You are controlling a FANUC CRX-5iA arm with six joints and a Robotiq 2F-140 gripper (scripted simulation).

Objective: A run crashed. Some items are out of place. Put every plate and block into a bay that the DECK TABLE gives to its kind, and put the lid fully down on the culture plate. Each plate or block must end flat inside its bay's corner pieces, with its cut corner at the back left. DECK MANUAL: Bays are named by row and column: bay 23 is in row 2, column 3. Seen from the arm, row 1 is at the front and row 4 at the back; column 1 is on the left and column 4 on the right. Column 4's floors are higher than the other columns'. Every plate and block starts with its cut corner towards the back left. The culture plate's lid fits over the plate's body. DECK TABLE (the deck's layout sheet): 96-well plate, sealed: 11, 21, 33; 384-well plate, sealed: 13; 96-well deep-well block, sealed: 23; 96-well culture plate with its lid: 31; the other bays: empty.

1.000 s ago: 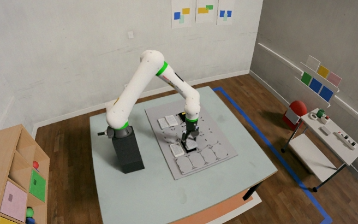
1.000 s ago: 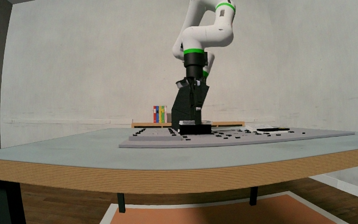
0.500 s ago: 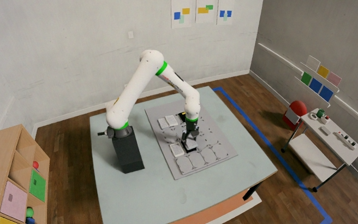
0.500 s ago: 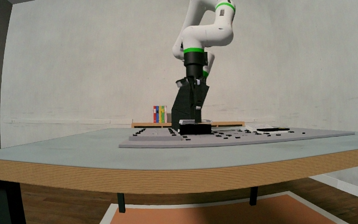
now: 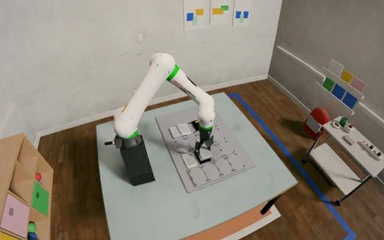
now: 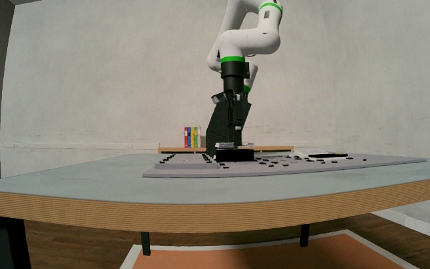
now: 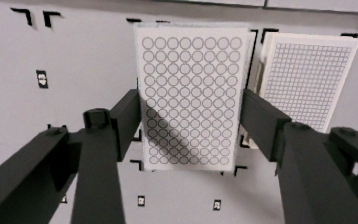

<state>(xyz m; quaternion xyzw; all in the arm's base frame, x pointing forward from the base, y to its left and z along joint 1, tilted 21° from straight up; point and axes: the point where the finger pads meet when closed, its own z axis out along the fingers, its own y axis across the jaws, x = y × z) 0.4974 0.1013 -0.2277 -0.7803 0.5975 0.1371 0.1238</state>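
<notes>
My gripper [image 7: 189,104] is shut on the long sides of a thin white plate with round wells, just above the sealed 96-well deep-well block [image 7: 190,97], a tall black block. The block [image 5: 204,154] stands on the grey deck [image 5: 204,147] near the raised column; in the side view it [image 6: 234,154] looks to rest on the deck floor. The sealed 384-well plate [image 7: 307,80] [image 5: 189,160], white with a fine grid, lies in the bay right beside it. Two white 96-well plates [image 5: 175,132] [image 5: 184,129] lie on the deck's side nearest the arm's base, with a black plate [image 5: 195,123] next to them.
The raised bays [image 5: 217,170] along the deck's near edge hold nothing. Small black corner pieces [image 7: 42,79] stick up all over the deck. The arm's black pedestal [image 5: 136,162] stands on the table to the left of the deck.
</notes>
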